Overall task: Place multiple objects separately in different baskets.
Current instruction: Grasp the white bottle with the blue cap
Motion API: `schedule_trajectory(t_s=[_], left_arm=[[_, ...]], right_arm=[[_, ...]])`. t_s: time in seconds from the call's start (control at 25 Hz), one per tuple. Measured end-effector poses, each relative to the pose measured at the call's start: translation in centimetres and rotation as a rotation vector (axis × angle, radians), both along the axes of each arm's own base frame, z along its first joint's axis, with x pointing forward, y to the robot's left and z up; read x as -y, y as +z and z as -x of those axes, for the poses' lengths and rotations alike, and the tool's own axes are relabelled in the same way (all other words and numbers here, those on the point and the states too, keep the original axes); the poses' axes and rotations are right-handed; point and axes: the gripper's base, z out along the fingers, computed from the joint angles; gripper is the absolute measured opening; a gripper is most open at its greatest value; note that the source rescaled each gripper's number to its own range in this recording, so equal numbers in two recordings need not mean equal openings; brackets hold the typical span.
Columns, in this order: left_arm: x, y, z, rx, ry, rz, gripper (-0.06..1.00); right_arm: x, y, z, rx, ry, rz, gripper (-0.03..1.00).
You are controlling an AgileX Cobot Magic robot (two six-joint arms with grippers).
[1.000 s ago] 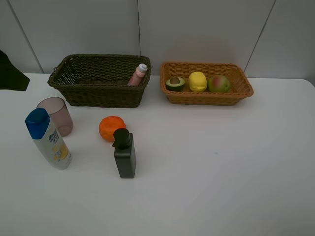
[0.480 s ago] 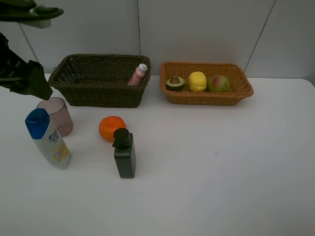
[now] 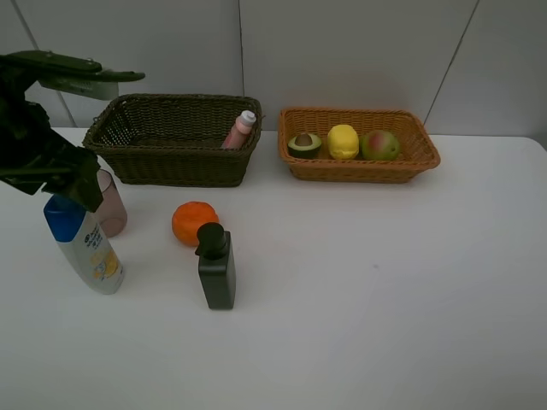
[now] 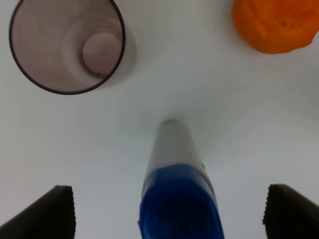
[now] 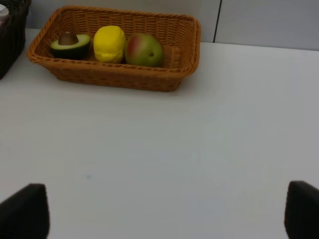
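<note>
My left gripper (image 3: 81,190) hangs open just above the white blue-capped bottle (image 3: 85,248), hiding part of the mauve cup (image 3: 113,209). In the left wrist view the blue cap (image 4: 177,209) sits between the spread fingers (image 4: 50,214), with the cup (image 4: 67,45) and orange (image 4: 274,25) beyond. The orange (image 3: 193,222) and the black pump bottle (image 3: 216,267) stand on the table. The pink bottle (image 3: 240,130) leans in the dark basket (image 3: 171,175). Avocado (image 3: 303,143), lemon (image 3: 343,141) and mango (image 3: 380,145) lie in the tan basket (image 3: 359,171). My right gripper (image 5: 162,214) is open over bare table.
Both baskets stand side by side at the back of the white table (image 3: 385,290), against a grey wall. The right arm does not show in the exterior high view. The dark basket's corner (image 5: 10,30) shows in the right wrist view.
The left arm has swung in from the left edge and come down over the blue-capped bottle and the cup. No object has moved.
</note>
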Motion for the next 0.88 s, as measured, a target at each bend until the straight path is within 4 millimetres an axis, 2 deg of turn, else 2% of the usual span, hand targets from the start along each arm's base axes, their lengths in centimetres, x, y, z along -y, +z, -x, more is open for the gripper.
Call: schedule_trajectory(t_s=[0.28, 0.88], left_arm=[[0.4, -2.4, -0.6, -0.123, 0.009, -0.016, 1.0], [0.6, -5.0, -1.3, -0.214, 0.011, -0.043, 1.0]], right_arm=[[0.0, 0.0, 0.0, 0.0, 0.0, 0.0, 1.0], [0.0, 0.0, 0.0, 0.0, 0.0, 0.0, 1.0]])
